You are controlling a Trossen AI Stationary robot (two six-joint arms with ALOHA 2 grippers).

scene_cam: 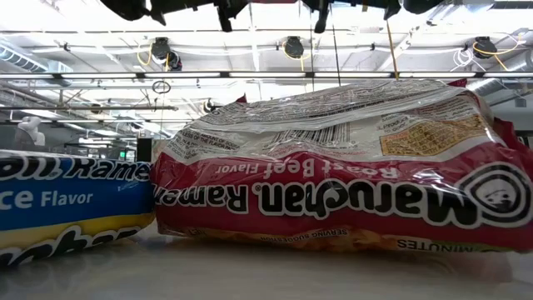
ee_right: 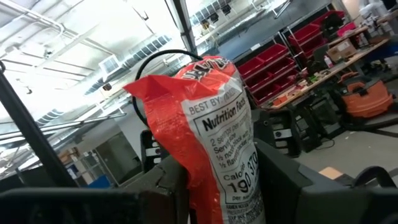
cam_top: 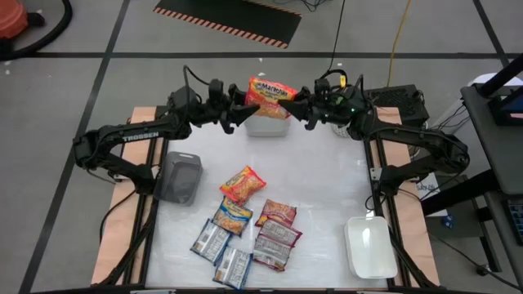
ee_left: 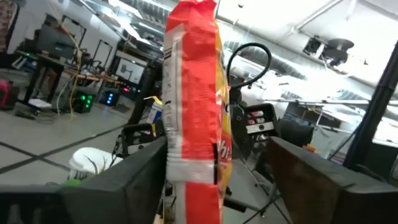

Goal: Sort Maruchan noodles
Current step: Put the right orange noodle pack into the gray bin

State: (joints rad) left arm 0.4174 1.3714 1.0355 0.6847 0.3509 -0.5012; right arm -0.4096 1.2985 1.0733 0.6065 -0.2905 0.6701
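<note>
An orange-red Maruchan noodle packet [cam_top: 271,91] hangs in the air over a white bin [cam_top: 268,125] at the table's far middle. My right gripper [cam_top: 302,104] is shut on its right end. My left gripper [cam_top: 245,109] is open, with a finger on each side of the packet's left end [ee_left: 193,124] and a wide gap on one side. Several more packets lie flat on the near half of the table: an orange one [cam_top: 243,184], maroon ones [cam_top: 276,235] and blue-silver ones [cam_top: 214,242]. My right gripper pinches one end of the packet [ee_right: 217,186] between its two fingers [ee_right: 283,186], one on each flat face. It comes from the table's right, slanting upward. The packet stands on edge, lifted clear above the bin. Whether one finger [ee_left: 134,180] of my left gripper touches the packet's face, I cannot tell.
A grey tray [cam_top: 180,175] sits at the table's left. A white tray [cam_top: 372,245] sits at the near right. In the low view a maroon packet [scene_cam: 350,183] and a blue one [scene_cam: 67,204] lie close in front of the camera.
</note>
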